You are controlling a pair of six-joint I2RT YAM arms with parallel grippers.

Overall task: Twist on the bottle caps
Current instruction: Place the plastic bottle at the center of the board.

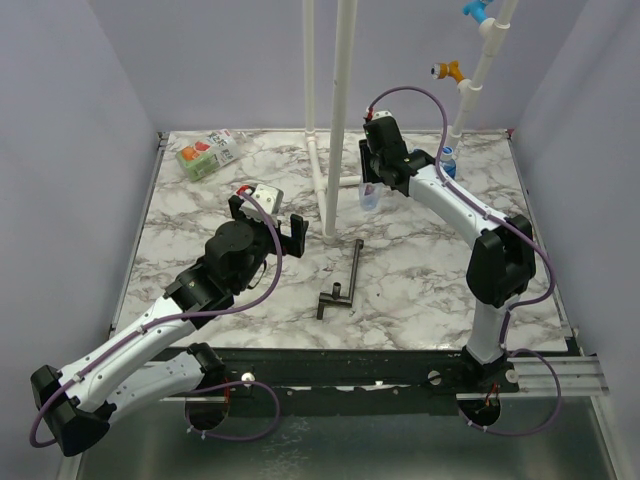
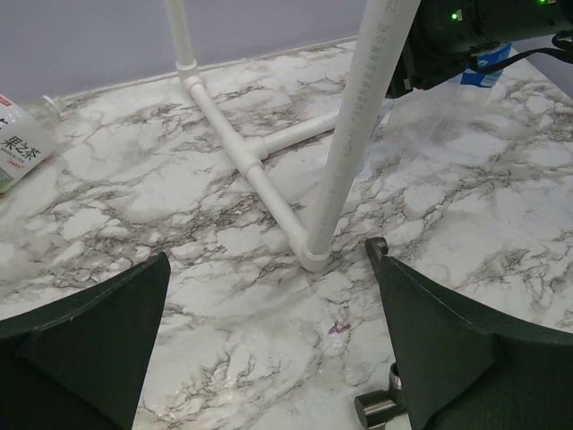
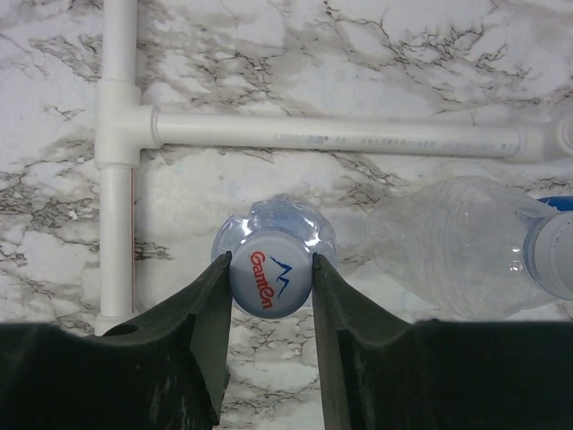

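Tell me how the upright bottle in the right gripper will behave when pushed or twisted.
The bottle looks thin, clear and empty, so probably light. Standing upright with only its cap pinched by the right gripper, it may spin or tip when twisted.

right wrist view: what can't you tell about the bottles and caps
- Right wrist: the white cap hides the neck of the upright bottle, so seating is unseen.
- Right wrist: other standing bottle cut off by right edge.
- Top external: right gripper covers the white cap.
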